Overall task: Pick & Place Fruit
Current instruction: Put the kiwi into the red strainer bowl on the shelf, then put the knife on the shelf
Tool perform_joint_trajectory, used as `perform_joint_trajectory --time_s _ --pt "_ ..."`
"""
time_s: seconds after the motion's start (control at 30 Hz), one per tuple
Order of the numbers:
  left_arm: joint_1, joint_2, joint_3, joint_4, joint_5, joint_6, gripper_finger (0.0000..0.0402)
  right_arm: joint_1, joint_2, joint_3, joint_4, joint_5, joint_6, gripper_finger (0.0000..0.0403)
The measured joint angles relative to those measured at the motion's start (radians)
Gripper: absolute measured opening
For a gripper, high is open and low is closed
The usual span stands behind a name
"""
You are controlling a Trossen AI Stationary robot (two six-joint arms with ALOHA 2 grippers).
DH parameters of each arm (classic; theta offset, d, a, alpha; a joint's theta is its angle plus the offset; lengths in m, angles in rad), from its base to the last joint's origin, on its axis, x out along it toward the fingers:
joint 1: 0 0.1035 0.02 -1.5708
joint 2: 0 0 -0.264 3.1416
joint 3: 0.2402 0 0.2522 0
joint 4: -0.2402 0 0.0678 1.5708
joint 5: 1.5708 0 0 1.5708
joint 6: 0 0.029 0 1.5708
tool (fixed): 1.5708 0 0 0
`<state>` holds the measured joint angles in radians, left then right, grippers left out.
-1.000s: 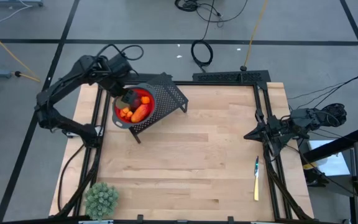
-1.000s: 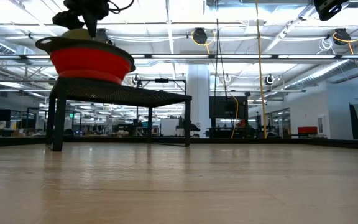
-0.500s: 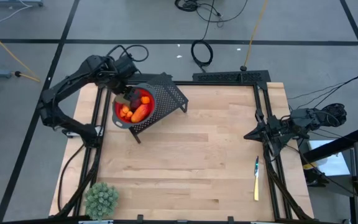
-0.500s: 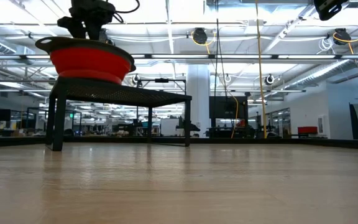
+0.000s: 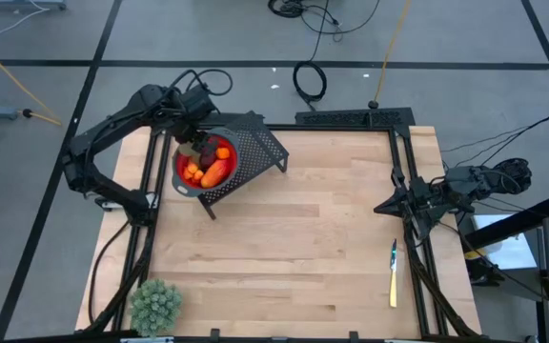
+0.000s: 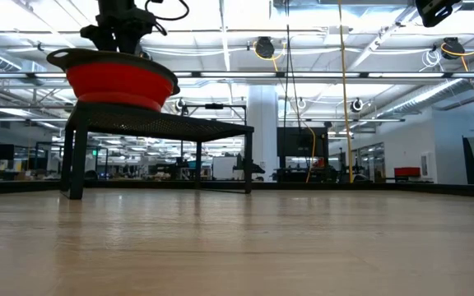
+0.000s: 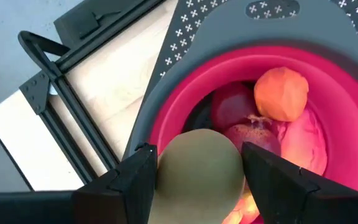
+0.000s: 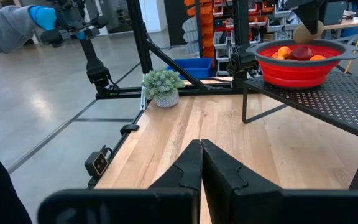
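A red bowl with a grey rim (image 5: 181, 177) stands on a black mesh stand (image 5: 263, 143) at the table's far left. In the bowl lie orange and dark red fruit pieces (image 7: 281, 93) and a longer orange piece (image 5: 214, 172). My left gripper (image 5: 193, 145) is over the far left part of the bowl, shut on a brownish-green oval fruit (image 7: 197, 174). The oval also shows above the bowl in the right wrist view (image 8: 307, 31). My right gripper (image 5: 381, 206) waits shut and empty at the table's right edge. My left gripper pinches the brownish-green oval by its two opposite sides (image 7: 161, 177) between its two fingers (image 7: 135, 180). The fingers come from above, pointing down into the bowl. The oval is lifted clear of the fruit below it, just above the bowl's rim.
A pale green spiky plant (image 5: 155, 305) stands at the near left corner. A yellow pen (image 5: 393, 274) lies near the right edge. Black frame rails (image 5: 146, 248) run along the table's sides. A person's grey sleeve and blue glove (image 8: 42, 15) show beyond the table in the right wrist view.
My left gripper has shifted a little toward the table's far edge over the bowl, still shut on the oval fruit. Its arm has swung slightly toward the right.
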<state>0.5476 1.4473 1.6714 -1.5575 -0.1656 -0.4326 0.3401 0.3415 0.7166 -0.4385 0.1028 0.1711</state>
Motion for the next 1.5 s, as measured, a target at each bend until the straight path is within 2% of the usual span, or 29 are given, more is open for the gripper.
perform_joint_trajectory --time_s 0.13,0.47,0.67,1.03,1.13,1.33,1.5 --pt "0.000 0.000 0.000 -0.006 0.000 -0.012 0.0241 0.000 0.000 0.000 0.000 0.000 0.000 0.0000" --pt "0.000 0.000 0.000 -0.008 0.000 0.018 0.0324 0.000 0.000 0.000 0.000 0.000 0.000 0.0000" --pt "-0.001 -0.031 0.000 -0.010 0.001 -0.033 0.0333 0.000 0.000 0.000 0.000 0.000 0.000 0.0000" --pt "-0.140 -0.122 0.000 0.025 -0.179 -0.129 0.0327 0.000 0.000 0.000 -0.001 0.000 0.000 0.0000" --pt "-0.172 -0.145 0.000 0.037 -0.176 -0.136 0.0309 0.000 0.000 0.000 -0.001 0.000 0.000 0.0000" --pt "-0.245 -0.177 0.000 0.045 -0.106 -0.191 0.0268 0.000 0.000 0.000 -0.001 0.000 0.008 0.0000" --pt "-0.336 -0.194 0.000 0.097 -0.142 -0.161 0.0232 0.000 0.000 0.000 -0.001 0.000 0.054 0.0000"
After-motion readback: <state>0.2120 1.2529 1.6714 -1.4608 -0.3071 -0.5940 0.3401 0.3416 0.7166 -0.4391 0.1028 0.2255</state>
